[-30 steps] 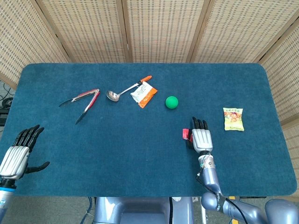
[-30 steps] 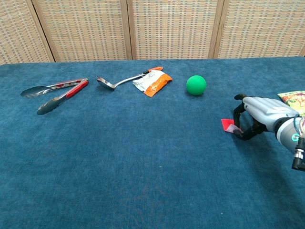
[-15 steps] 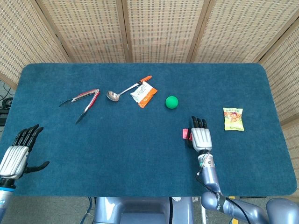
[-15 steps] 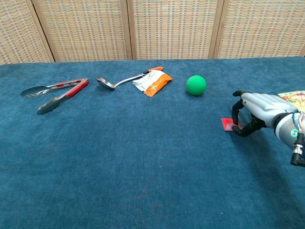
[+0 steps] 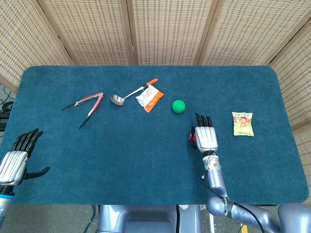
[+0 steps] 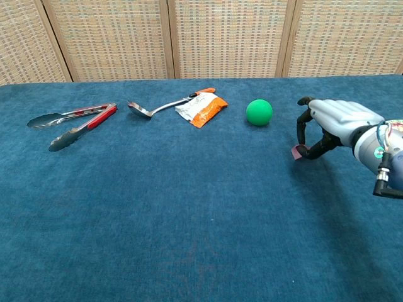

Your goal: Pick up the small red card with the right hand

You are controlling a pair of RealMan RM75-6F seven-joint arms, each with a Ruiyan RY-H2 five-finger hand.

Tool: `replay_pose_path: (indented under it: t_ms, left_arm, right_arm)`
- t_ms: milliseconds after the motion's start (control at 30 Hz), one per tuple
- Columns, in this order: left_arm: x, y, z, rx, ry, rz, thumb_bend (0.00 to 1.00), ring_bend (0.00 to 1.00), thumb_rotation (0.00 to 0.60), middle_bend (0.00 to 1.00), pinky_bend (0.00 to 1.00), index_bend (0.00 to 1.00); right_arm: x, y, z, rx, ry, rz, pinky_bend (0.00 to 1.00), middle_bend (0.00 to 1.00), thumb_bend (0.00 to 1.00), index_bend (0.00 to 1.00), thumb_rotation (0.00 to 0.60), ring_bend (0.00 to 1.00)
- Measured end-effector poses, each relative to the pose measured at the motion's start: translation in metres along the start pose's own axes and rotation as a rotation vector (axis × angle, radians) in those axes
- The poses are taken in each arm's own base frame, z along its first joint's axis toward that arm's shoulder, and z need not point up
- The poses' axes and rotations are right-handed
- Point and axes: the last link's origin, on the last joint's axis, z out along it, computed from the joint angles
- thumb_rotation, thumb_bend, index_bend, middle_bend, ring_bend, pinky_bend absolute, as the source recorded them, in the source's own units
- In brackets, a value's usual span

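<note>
- Moved since a second ago: right hand [image 6: 337, 123] has risen off the desk [image 6: 157, 207] and carried the card [image 6: 296, 151] up with it; before, the card lay flat on the cloth under the fingertips.
- Card: small, red, now clear of the desk, its face showing in the chest view; from the head camera only a red sliver [image 5: 193, 138] shows beside the hand.
- Fingers [image 6: 305, 129]: curled down around the card, pinching it at their tips; the grip looks slight.
- Risk, slip: so little of the card seems caught that a jolt or quick lift could drop it back on the cloth.
- Risk, twist: held at one edge, it may swivel out of the pinch.
- Left hand [image 5: 17, 158]: fingers spread, holding nothing, at the near left edge.
- Ball [image 6: 259, 112]: near, not touching.
</note>
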Motion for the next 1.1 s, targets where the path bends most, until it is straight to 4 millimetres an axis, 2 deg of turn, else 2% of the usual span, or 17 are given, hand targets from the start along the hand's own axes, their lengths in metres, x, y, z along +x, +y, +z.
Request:
replay_pose_path:
  t_ms: [200, 333, 533, 633, 867, 967, 1100]
  left_arm:
    - [0.002, 0.0, -0.001, -0.002, 0.005, -0.004, 0.18, 0.0, 0.6, 0.0, 0.0, 0.0]
    - [0.003, 0.0, -0.002, -0.004, 0.008, -0.004, 0.18, 0.0, 0.6, 0.0, 0.0, 0.0]
    - [0.003, 0.0, -0.004, -0.005, 0.012, -0.002, 0.18, 0.0, 0.6, 0.0, 0.0, 0.0]
    - [0.003, 0.0, -0.005, -0.006, 0.012, 0.001, 0.18, 0.0, 0.6, 0.0, 0.0, 0.0]
    - [0.005, 0.002, -0.01, -0.009, 0.031, 0.014, 0.18, 0.0, 0.6, 0.0, 0.0, 0.0]
    - [0.007, 0.003, -0.011, -0.009, 0.043, 0.016, 0.18, 0.0, 0.6, 0.0, 0.0, 0.0]
    - [0.005, 0.005, -0.013, -0.013, 0.051, 0.025, 0.18, 0.0, 0.6, 0.0, 0.0, 0.0]
  right_arm:
    - [0.015, -0.003, 0.0, 0.01, 0.042, -0.001, 0.0, 0.05, 0.52, 0.59, 0.6, 0.0]
    - [0.033, 0.0, -0.006, 0.022, 0.091, 0.0, 0.0, 0.01, 0.45, 0.58, 0.6, 0.0]
    - [0.067, 0.025, -0.028, 0.008, 0.179, 0.003, 0.0, 0.0, 0.37, 0.45, 0.6, 0.0]
    - [0.079, 0.043, -0.045, -0.01, 0.209, -0.002, 0.0, 0.0, 0.33, 0.37, 0.6, 0.0]
    - [0.103, 0.096, -0.103, -0.053, 0.294, -0.001, 0.0, 0.0, 0.22, 0.17, 0.6, 0.0]
    - [0.106, 0.117, -0.13, -0.072, 0.311, 0.013, 0.0, 0.0, 0.17, 0.12, 0.6, 0.0]
    - [0.105, 0.133, -0.159, -0.071, 0.311, 0.027, 0.0, 0.0, 0.14, 0.1, 0.6, 0.0]
